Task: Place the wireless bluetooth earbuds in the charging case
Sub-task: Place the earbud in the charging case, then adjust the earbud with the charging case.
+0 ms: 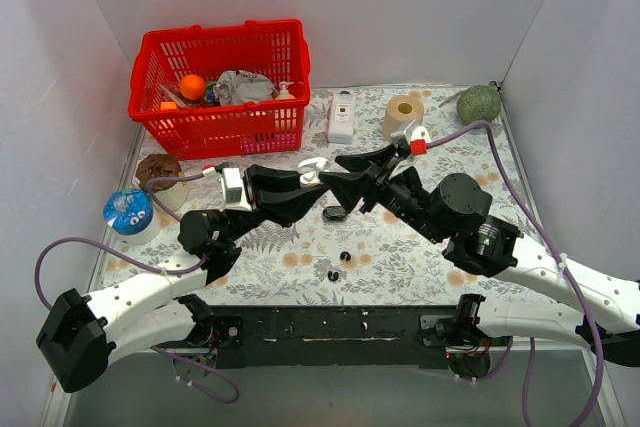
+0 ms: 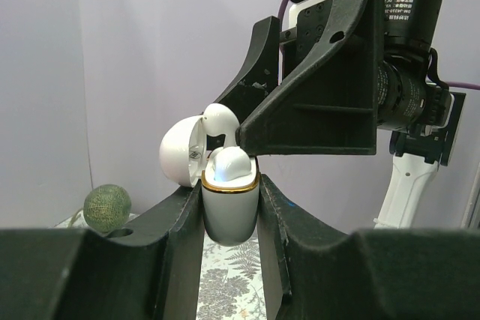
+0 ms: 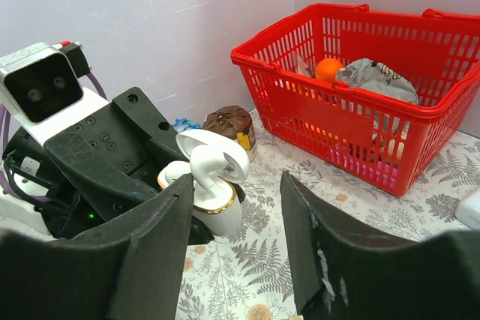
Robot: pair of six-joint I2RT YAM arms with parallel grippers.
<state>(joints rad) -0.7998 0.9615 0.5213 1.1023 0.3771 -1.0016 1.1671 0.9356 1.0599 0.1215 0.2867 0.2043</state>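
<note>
My left gripper (image 2: 229,201) is shut on the white, gold-rimmed charging case (image 2: 230,211), held upright above the table with its lid (image 2: 180,154) swung open. One white earbud (image 2: 229,162) sits in the case. A second white earbud (image 3: 219,164) stands part-way in the other slot, sticking up past the rim. My right gripper (image 3: 236,185) is open. Its left finger is beside the case and its right finger is well clear. From above, both grippers meet at the case (image 1: 313,169). Two tiny black earbuds (image 1: 345,255) lie on the mat in front.
A red basket (image 1: 220,87) holding several items stands at the back left. A white bottle (image 1: 342,117), a tape roll (image 1: 403,117) and a green ball (image 1: 478,104) line the back. A brown item (image 1: 158,169) and a blue cup (image 1: 128,212) are at the left. A small black object (image 1: 334,213) lies under the grippers.
</note>
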